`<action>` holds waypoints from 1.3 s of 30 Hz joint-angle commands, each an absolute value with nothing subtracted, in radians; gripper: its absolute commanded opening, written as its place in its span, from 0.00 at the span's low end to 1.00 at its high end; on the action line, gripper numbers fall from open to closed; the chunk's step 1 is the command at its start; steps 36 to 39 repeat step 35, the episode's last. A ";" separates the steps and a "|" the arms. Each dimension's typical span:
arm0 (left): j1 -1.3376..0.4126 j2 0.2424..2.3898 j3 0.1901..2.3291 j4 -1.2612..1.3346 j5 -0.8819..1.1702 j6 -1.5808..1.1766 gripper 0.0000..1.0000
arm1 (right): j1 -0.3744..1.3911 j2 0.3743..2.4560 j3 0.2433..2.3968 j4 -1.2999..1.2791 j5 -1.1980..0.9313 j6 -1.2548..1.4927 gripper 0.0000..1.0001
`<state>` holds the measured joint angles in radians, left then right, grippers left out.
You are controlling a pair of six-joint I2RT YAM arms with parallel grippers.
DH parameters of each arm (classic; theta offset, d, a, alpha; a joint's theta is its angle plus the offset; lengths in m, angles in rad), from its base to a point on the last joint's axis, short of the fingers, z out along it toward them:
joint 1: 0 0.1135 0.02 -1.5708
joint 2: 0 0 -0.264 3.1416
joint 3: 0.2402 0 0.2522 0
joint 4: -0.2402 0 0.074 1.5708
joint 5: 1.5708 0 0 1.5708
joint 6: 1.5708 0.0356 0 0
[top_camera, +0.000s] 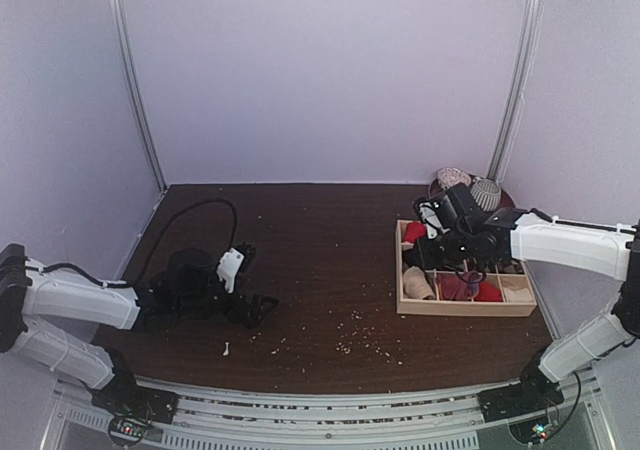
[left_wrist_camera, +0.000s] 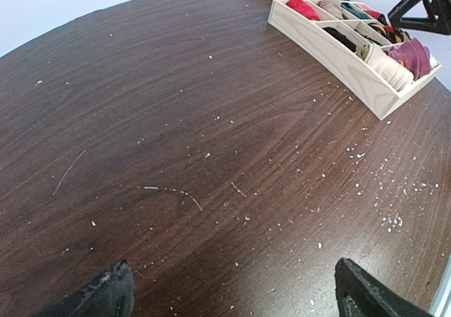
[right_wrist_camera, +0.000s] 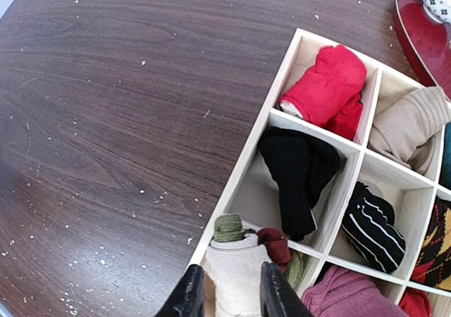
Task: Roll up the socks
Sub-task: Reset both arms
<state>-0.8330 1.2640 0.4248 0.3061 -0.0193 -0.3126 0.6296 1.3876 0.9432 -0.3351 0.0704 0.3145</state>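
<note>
The left pincer (left_wrist_camera: 232,303) rests low over the left side of the table (top_camera: 320,240), toward the near edge. Its two fingers are spread as wide as they go, with only bare wood flecked with pale crumbs (top_camera: 350,345) between them. Both socks are well away from it, across the table. A shallow wooden box (top_camera: 465,310) divided into compartments sits near the right edge. The right pincer (right_wrist_camera: 229,296) hangs over its near-left corner, directly above a cream roll (right_wrist_camera: 236,278) that shares that compartment with a green bundle (right_wrist_camera: 228,227) and a maroon bundle (right_wrist_camera: 273,243). Its fingers stand close together with a narrow gap. Whether they pinch the cream roll or only hover over it cannot be told. The striped black sock (right_wrist_camera: 370,225) lies bunched in a middle-row compartment, just beyond and to the right of this pincer, untouched. A plain black sock (right_wrist_camera: 296,176) lies in the compartment to its left. The tan sock (right_wrist_camera: 409,123) is folded into a far-row compartment, farther from the fingers, next to a red bundle (right_wrist_camera: 325,84) in the box's far-left corner. A red plate (right_wrist_camera: 412,21) stands beyond the box at the table's far right corner.
</note>
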 commanded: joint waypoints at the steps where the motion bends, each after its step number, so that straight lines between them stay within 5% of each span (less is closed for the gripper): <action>1: -0.828 1.221 0.455 0.292 -0.053 -0.311 0.98 | 0.598 1.433 0.894 -0.268 0.007 0.307 0.24; 11: -0.828 1.175 0.452 0.250 -0.089 -0.345 0.98 | 0.591 1.576 0.788 -0.158 -0.045 0.328 0.19; 19: -0.828 1.125 0.477 0.195 -0.172 -0.410 0.98 | 0.589 1.470 0.816 -0.164 -0.026 0.311 0.21; 24: -0.828 1.097 0.476 0.188 -0.261 -0.475 0.98 | 0.588 1.319 0.864 -0.187 0.022 0.289 0.43; 28: -0.828 1.082 0.480 0.174 -0.296 -0.480 0.98 | 0.589 1.246 0.885 -0.211 0.057 0.269 0.70; 30: -0.829 1.079 0.481 0.173 -0.308 -0.479 0.98 | 0.588 1.227 0.884 -0.223 0.078 0.261 0.97; 39: -0.828 1.092 0.511 0.132 -0.322 -0.469 0.98 | 0.588 1.201 0.867 -0.211 0.094 0.255 1.00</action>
